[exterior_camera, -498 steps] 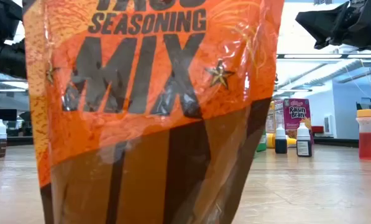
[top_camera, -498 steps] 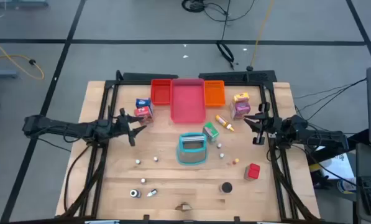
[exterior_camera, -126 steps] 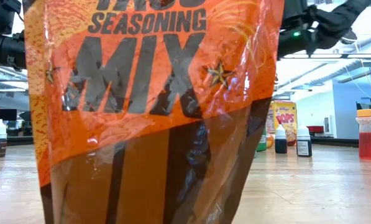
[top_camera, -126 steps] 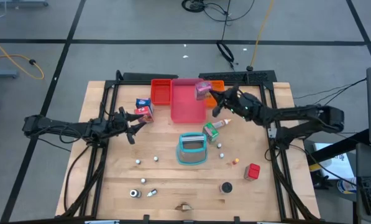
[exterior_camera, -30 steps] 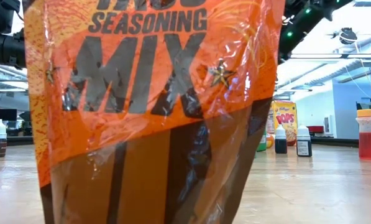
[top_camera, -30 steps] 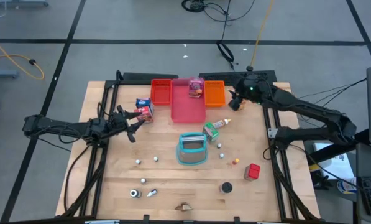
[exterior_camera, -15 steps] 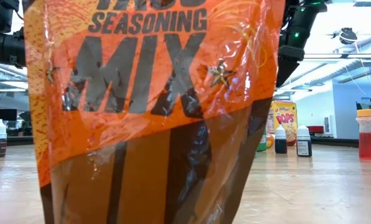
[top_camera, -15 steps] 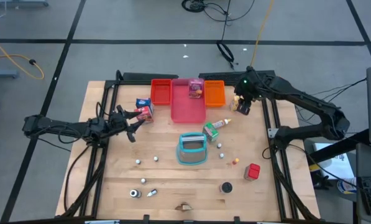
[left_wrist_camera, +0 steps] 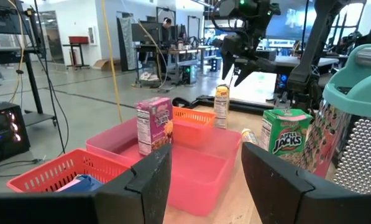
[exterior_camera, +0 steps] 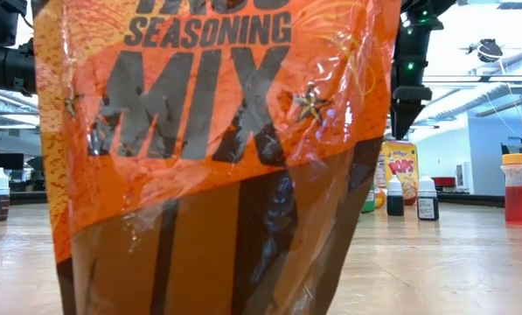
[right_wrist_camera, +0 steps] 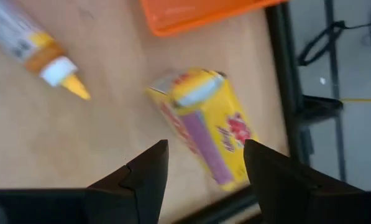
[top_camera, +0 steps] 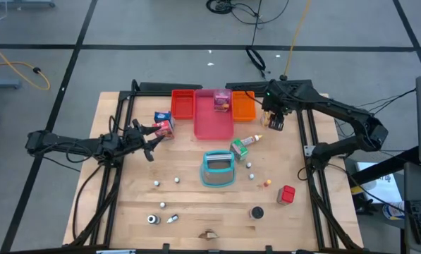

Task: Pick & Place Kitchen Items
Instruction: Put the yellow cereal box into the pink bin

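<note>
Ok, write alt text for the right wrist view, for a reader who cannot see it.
Seen from above, the right gripper hangs open over a yellow carton standing on the wooden table. Beside it lies a bottle with an orange nozzle; the corner of an orange tray shows nearby, and a dark frame rail runs along the table's edge.

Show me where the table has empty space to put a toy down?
Bare wood lies between the left gripper and the teal basket, and along the near edge between the small caps and the black cap. It is crowded around the pink tray, green carton and bottle.
</note>
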Robot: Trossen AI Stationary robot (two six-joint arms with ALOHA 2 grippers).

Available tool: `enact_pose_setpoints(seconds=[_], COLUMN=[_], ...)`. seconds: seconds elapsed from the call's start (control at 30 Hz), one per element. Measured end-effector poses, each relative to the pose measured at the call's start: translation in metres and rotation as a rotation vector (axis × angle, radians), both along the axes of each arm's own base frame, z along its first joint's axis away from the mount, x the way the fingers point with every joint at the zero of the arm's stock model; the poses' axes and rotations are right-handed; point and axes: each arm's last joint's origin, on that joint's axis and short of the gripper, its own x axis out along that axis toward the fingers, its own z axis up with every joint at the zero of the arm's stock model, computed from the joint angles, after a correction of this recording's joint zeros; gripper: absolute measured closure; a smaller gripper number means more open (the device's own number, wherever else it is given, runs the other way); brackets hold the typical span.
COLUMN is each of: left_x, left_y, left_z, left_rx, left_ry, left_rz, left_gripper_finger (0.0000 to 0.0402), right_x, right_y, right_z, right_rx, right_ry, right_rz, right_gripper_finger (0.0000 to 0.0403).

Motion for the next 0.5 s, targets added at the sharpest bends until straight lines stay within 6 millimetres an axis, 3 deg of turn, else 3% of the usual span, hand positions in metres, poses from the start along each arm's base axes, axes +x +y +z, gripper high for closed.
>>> enact_pose_setpoints(seconds=[0.27, 0.5], left_x=[0.0, 0.0], left_y=[0.0, 0.0], left_z=[0.0, 0.0], left_rx=[0.004, 0.004], left_ry=[0.002, 0.003], left_rz=[0.002, 0.002], left_gripper_finger=[0.0204, 0.0204], right_x=[0.007, 0.017], right_y=[-0.005, -0.013], right_z=[-0.003, -0.021], right_rx=[-0.017, -0.013], right_ry=[-0.019, 0.068], right_rz=[0.023, 0.063], right_gripper_finger=[0.0183, 0.0183])
